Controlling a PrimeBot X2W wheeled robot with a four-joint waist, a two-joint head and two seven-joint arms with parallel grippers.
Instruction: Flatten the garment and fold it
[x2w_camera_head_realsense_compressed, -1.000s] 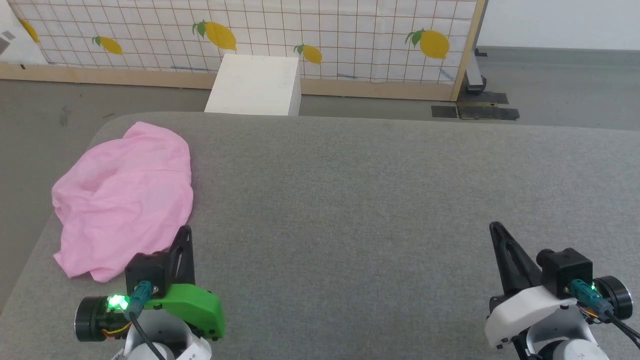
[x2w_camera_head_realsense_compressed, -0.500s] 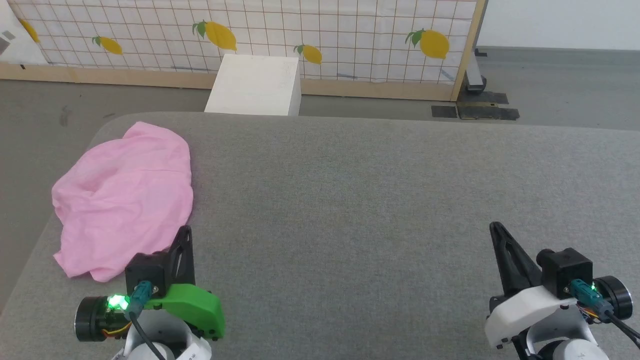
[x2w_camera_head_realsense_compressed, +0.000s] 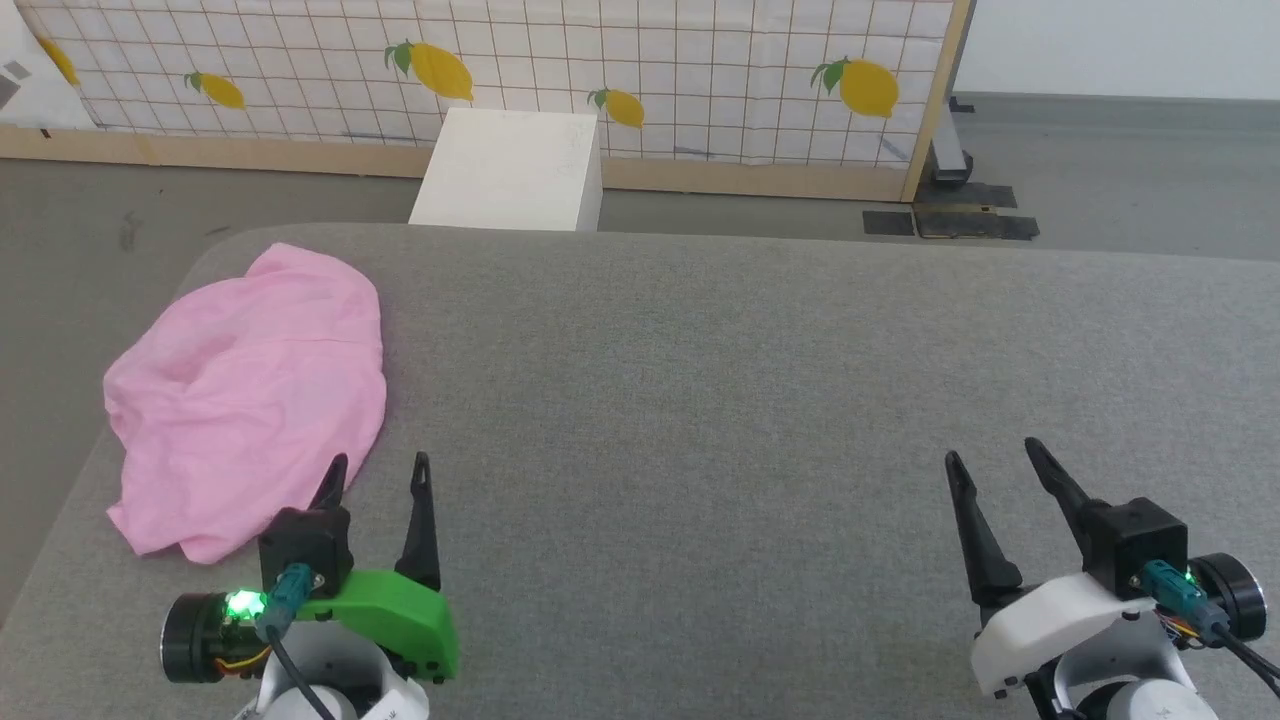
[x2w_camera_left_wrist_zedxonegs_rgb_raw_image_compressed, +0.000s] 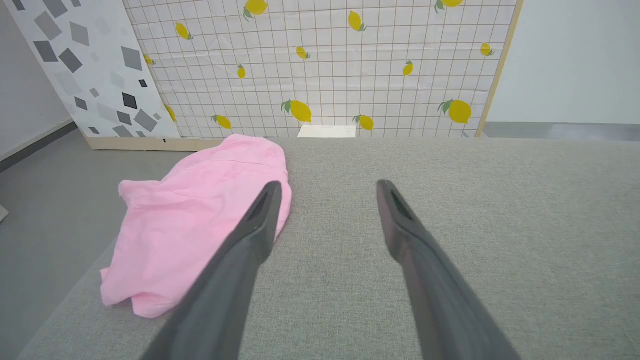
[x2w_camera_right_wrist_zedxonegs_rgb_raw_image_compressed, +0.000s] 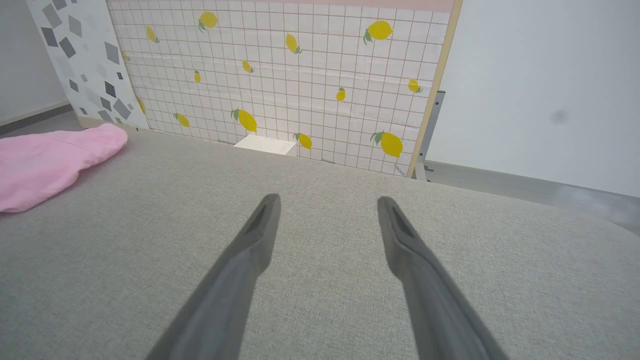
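just one garment (x2w_camera_head_realsense_compressed: 245, 400), one left gripper (x2w_camera_head_realsense_compressed: 381, 460), one right gripper (x2w_camera_head_realsense_compressed: 992, 452), both spread.

A grey fabric-covered surface (x2w_camera_head_realsense_compressed: 760, 400) is spread across the foreground. Beyond its far edge, a white rectangular box (x2w_camera_head_realsense_compressed: 510, 170) is set on the grey floor (x2w_camera_head_realsense_compressed: 1120, 170), in front of a wood-framed white grid screen printed with yellow lemons (x2w_camera_head_realsense_compressed: 700, 60).
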